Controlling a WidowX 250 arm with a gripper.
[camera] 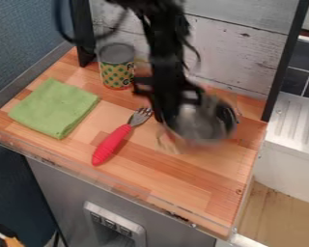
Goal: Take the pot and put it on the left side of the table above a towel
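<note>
The gripper (165, 117) hangs at the centre-right of the table, blurred, and is shut on the left side of the metal pot. This silvery pot (205, 120) is tilted and blurred, right beside the gripper; whether its base touches the wood cannot be told. A folded green towel (54, 107) lies flat on the left part of the table, well to the left of the pot and gripper.
A fork with a red handle (112, 144) lies between the towel and the pot. Behind it, near the back wall, stands a patterned can (117, 66). The wooden table (176, 181) has a clear raised strip along its front edge. A white sink unit (291, 144) adjoins on the right.
</note>
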